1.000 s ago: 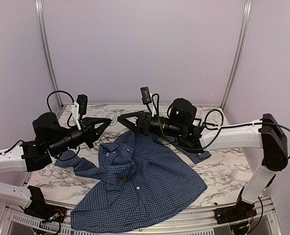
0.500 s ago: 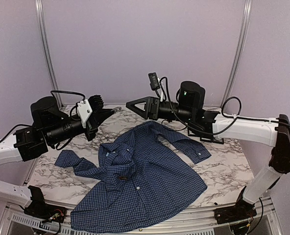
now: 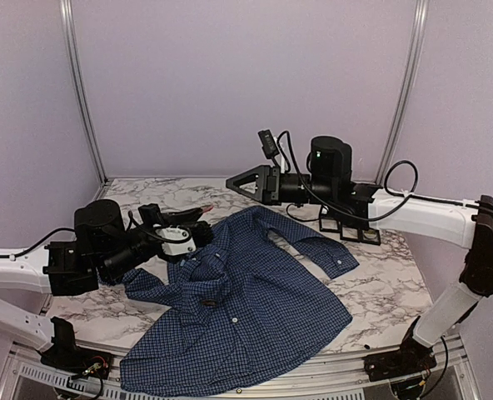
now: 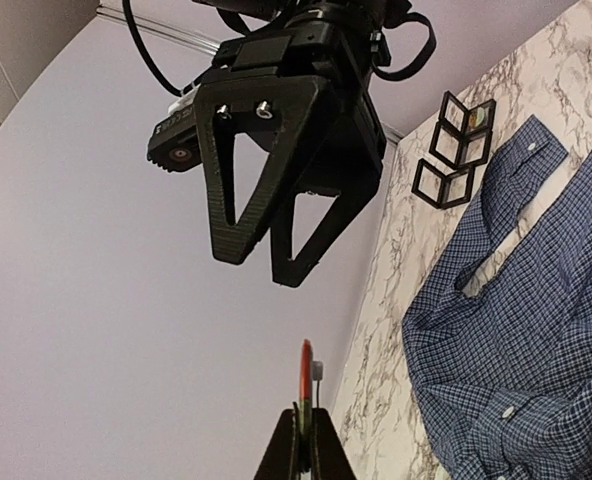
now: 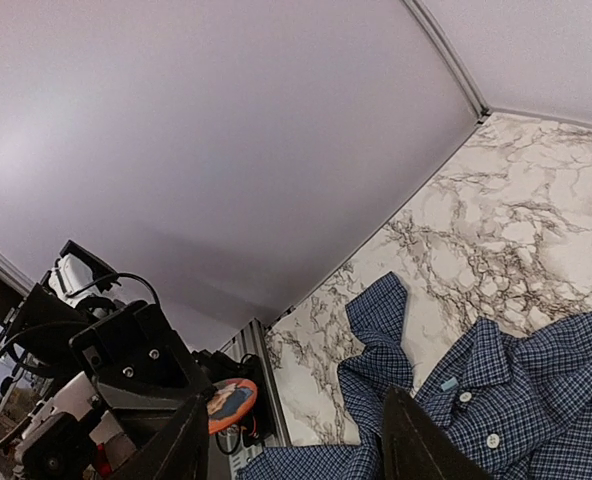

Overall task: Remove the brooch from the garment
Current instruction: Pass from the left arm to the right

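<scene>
The garment (image 3: 246, 300), a dark blue checked shirt, lies spread on the marble table with its collar (image 3: 201, 262) toward the left. My left gripper (image 3: 203, 211) hovers high above the table, shut on the brooch (image 3: 206, 205), a thin round orange badge. The left wrist view shows the brooch (image 4: 306, 375) edge-on, sticking up from the shut left gripper (image 4: 304, 412). My right gripper (image 3: 232, 182) hangs open and empty in the air, higher and to the right. From the right wrist view the brooch (image 5: 231, 402) faces the open right gripper (image 5: 296, 396), with the garment (image 5: 516, 400) below.
Small black square frames (image 3: 351, 229) stand on the table behind the shirt's right sleeve, also seen from the left wrist as black frames (image 4: 456, 150). Bare marble table (image 3: 388, 287) lies right of the shirt. Metal posts (image 3: 80, 92) flank the back wall.
The two grippers, close together over the collar a second ago, have drawn apart. The right one rose and moved right; the left one dropped lower and rolled its wrist, still holding the brooch.
</scene>
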Motion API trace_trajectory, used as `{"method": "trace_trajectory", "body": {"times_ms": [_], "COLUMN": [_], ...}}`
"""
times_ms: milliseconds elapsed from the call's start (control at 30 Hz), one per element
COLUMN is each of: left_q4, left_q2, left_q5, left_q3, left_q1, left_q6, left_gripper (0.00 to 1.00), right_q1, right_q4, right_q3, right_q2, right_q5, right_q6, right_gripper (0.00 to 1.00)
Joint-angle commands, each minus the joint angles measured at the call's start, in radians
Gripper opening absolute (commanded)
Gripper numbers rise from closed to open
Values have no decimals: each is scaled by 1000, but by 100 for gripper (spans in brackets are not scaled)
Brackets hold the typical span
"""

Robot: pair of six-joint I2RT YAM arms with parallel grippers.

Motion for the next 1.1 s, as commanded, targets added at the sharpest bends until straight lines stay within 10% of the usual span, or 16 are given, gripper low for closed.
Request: {"method": "trace_trajectory", "body": {"times_ms": [0, 433, 1067], "left_q4": [188, 588, 716], "left_q2": [34, 148, 269], "left_q5": [-152, -324, -385], "left_q3": [-38, -136, -127], "left_q1": [-38, -104, -110], "left_q6": [172, 455, 569], "left_gripper": [0, 0, 0], "right_q1": [-7, -7, -6], "right_q4": [-50, -43, 3], "right_q3": [30, 88, 119], "right_q2": [-21, 57, 116], "right_q5": [-44, -140, -231], "right_q6": [20, 86, 182], "right_gripper": [55, 47, 31]}}
